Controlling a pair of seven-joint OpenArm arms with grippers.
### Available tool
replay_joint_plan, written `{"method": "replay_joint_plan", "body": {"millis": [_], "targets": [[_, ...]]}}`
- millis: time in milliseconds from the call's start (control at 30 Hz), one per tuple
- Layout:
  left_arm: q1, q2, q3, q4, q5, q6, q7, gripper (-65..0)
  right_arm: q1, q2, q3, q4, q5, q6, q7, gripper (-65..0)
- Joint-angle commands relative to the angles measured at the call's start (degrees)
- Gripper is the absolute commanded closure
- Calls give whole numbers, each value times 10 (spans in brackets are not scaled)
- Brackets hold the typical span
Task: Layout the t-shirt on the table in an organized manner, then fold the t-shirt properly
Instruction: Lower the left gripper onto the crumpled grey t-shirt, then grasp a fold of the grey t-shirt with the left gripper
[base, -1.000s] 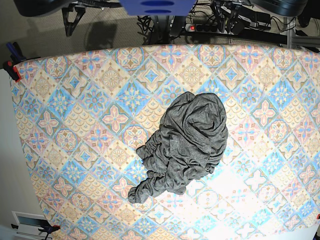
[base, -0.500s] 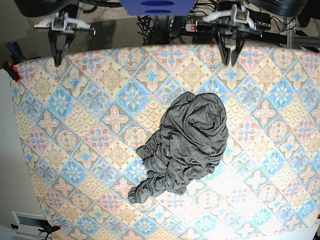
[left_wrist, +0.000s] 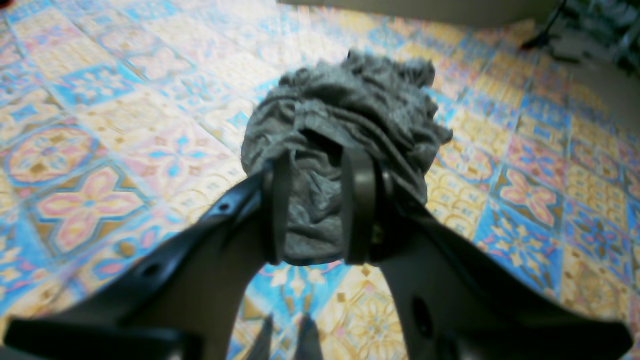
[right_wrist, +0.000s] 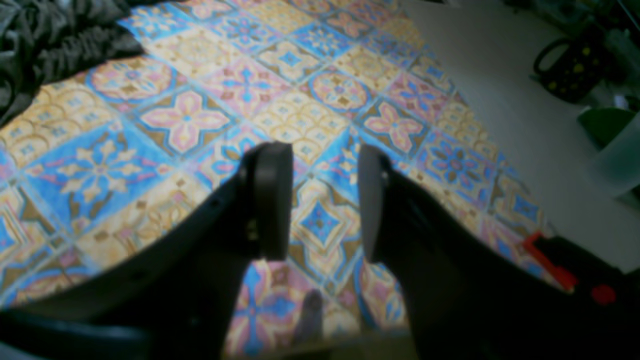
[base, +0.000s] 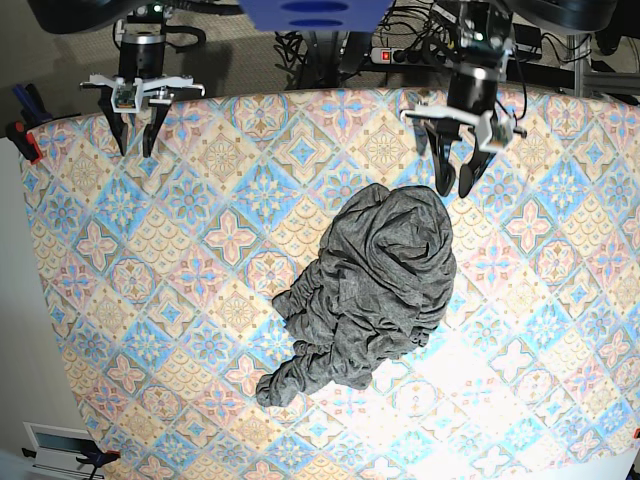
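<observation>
Both grippers hold nothing: the left gripper (base: 455, 188) hangs parted just beside the far edge of the t-shirt (base: 375, 285), and the right gripper (base: 135, 148) hangs parted well apart from it. 1 dark grey t-shirt lies crumpled in a wrinkled heap mid-table (base: 150, 330).

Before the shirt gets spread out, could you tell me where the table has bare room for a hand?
The table is bare across its whole left side, between the t-shirt and the right gripper, and along the far-right edge. It is crowded at the centre, where the shirt lies bunched, and just above it, where the open left gripper hangs close to the cloth.
</observation>
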Motion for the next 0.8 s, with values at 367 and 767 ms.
{"method": "replay_joint_plan", "body": {"millis": [367,767], "targets": [[-184,-29,-9,10,-4,-4,317,-183,83,3,9,10,1,110,-143,-230],[-306,-27,-8,-41,-2,-87,456,-253,150,3,4,10,1,111,-238,-281]]}}
